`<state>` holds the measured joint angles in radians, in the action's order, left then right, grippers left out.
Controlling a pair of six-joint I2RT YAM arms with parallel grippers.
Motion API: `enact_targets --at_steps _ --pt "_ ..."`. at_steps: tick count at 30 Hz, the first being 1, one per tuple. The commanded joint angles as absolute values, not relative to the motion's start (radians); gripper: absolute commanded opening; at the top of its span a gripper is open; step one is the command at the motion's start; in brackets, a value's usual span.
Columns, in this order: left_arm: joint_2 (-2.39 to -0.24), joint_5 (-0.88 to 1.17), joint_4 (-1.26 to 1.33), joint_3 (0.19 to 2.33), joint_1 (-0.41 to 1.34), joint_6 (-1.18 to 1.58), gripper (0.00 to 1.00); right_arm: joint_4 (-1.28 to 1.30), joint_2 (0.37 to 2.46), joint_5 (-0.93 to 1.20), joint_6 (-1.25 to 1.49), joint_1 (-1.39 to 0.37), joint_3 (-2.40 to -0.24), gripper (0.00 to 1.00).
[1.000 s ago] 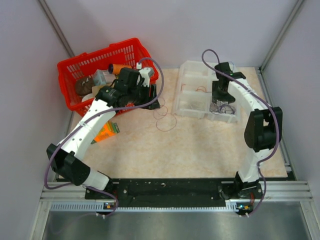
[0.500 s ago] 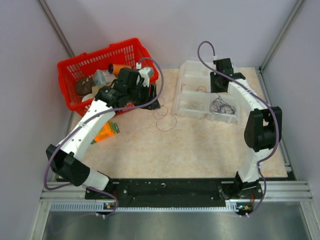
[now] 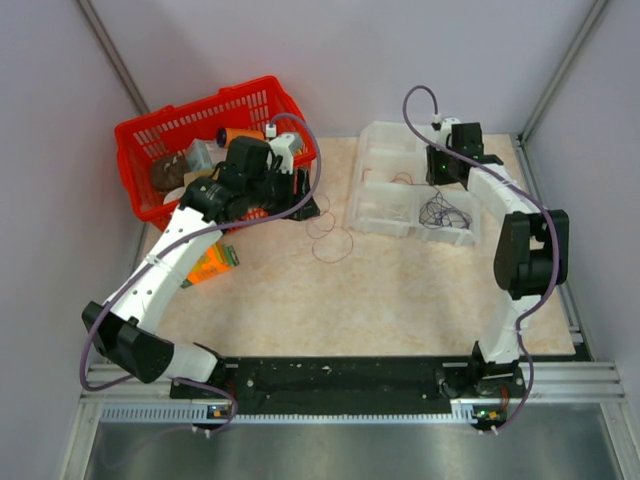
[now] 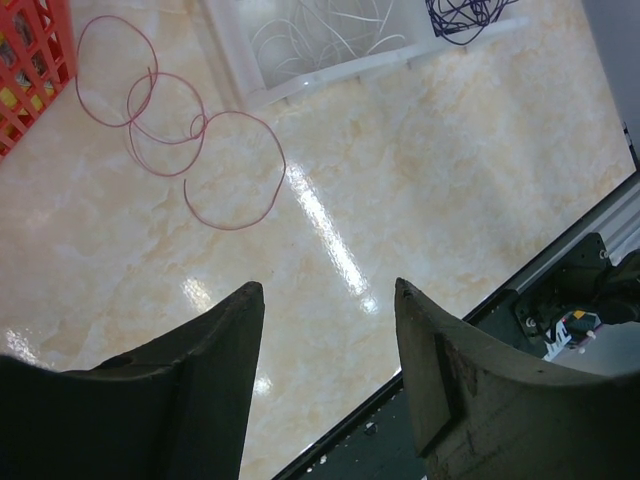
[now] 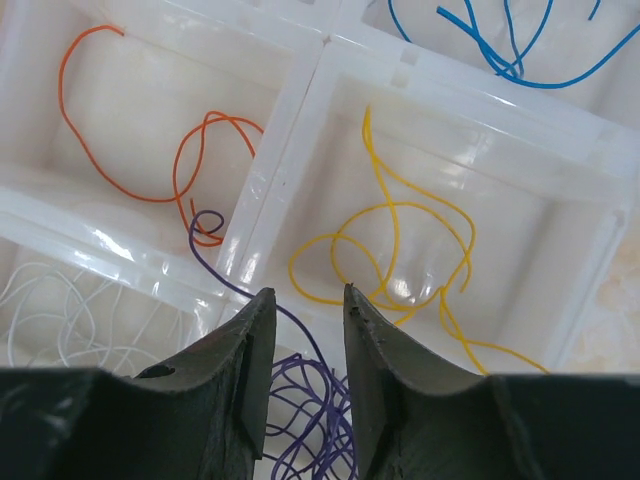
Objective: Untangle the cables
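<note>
Thin red cable (image 4: 190, 130) lies in loose loops on the table (image 3: 330, 235), just right of my left gripper (image 3: 308, 207). That gripper (image 4: 327, 290) is open and empty, hovering over bare table. My right gripper (image 5: 306, 293) hangs over the clear divided tray (image 3: 372, 215), jaws a narrow gap apart with nothing between them. Under it a purple bundle (image 5: 310, 410) fills one compartment (image 3: 443, 212), and one purple strand runs up over a divider. Orange (image 5: 130, 185), yellow (image 5: 400, 230), blue (image 5: 510, 50) and white (image 5: 60, 320) cables lie in separate compartments.
A red basket (image 3: 140, 135) with assorted objects stands at the back left, right behind my left wrist. An orange and green object (image 3: 212, 262) lies on the table under the left arm. The black base rail (image 4: 560, 290) runs along the near edge.
My right gripper has moved toward the tray's back and narrowed its jaws. The left elbow shifted slightly toward the near edge and left.
</note>
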<state>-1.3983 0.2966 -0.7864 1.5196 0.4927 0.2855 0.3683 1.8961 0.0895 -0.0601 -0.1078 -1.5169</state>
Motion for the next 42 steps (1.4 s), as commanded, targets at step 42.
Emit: enact_targets --at_steps 42 --pt "-1.371 0.353 -0.726 1.503 0.488 0.291 0.64 0.371 1.836 0.203 -0.141 -0.104 -1.502 0.0"
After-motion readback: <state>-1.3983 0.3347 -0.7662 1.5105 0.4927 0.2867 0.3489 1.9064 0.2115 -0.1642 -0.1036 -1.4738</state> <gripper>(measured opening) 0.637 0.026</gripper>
